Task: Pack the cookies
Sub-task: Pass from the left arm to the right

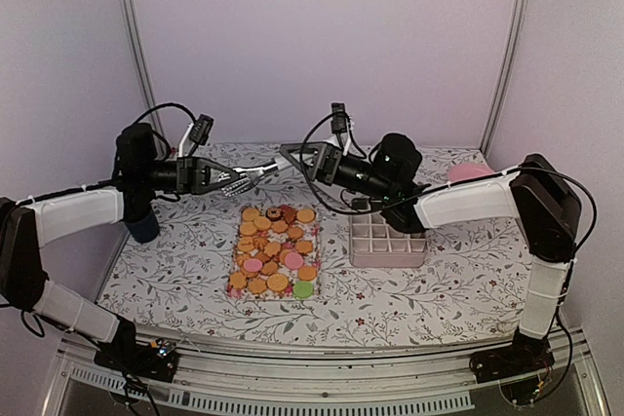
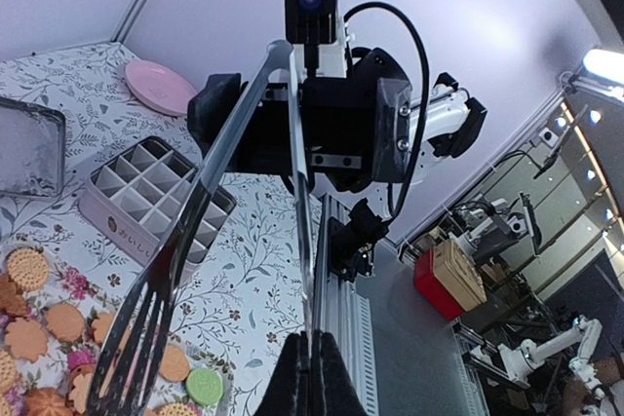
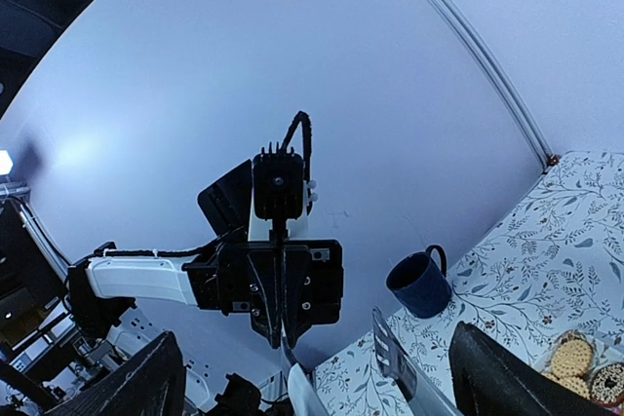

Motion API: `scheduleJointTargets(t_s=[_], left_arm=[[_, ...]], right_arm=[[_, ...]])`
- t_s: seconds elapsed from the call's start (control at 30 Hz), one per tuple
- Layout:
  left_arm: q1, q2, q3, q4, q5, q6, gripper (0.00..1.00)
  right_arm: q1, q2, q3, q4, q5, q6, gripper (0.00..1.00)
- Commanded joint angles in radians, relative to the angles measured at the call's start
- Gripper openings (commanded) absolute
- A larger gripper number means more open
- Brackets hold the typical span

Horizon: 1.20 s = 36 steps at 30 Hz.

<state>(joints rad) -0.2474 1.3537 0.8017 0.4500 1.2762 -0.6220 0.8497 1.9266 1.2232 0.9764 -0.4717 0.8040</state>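
Note:
The cookies (image 1: 273,241), mostly orange-golden with a few pink, green and dark ones, lie in a rectangular patch mid-table; some show in the left wrist view (image 2: 29,270) and the right wrist view (image 3: 573,358). My left gripper (image 1: 220,180) (image 2: 310,377) is shut on one arm of the metal tongs (image 1: 255,173) (image 2: 200,211), held above the table behind the cookies. The tongs' slotted head (image 3: 390,350) hangs free. My right gripper (image 1: 294,159) (image 3: 322,392) faces the left one, open, fingers (image 3: 146,387) wide on either side of the tongs' joined end.
A pale divided box (image 1: 388,241) (image 2: 146,192) stands right of the cookies. A pink plate (image 1: 468,172) (image 2: 161,85) sits at the back right, a dark blue mug (image 1: 144,226) (image 3: 419,284) at the left. A grey metal tin (image 2: 24,148) shows in the left wrist view.

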Motion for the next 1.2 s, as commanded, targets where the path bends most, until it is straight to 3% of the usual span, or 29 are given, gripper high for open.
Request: scheduleJointTargets(t_s=[0.0, 0.4, 0.67, 0.9, 1.17], left_arm=[[0.010, -0.005, -0.004, 0.139, 0.024, -0.029, 0.00], [0.022, -0.015, -0.017, 0.175, 0.024, -0.061, 0.00], [0.023, -0.019, -0.022, 0.182, 0.028, -0.068, 0.00], [0.024, -0.018, -0.028, 0.189, 0.025, -0.068, 0.00], [0.027, -0.013, -0.036, 0.230, 0.019, -0.094, 0.00]], right_arm=[[0.022, -0.030, -0.092, 0.058, 0.070, 0.024, 1.00], [-0.018, -0.067, -0.256, 0.240, 0.182, 0.131, 0.99], [0.000, 0.005, -0.163, 0.258, 0.166, 0.166, 1.00], [0.035, 0.100, -0.038, 0.258, 0.086, 0.183, 0.89], [0.053, 0.156, -0.021, 0.284, 0.102, 0.233, 0.75]])
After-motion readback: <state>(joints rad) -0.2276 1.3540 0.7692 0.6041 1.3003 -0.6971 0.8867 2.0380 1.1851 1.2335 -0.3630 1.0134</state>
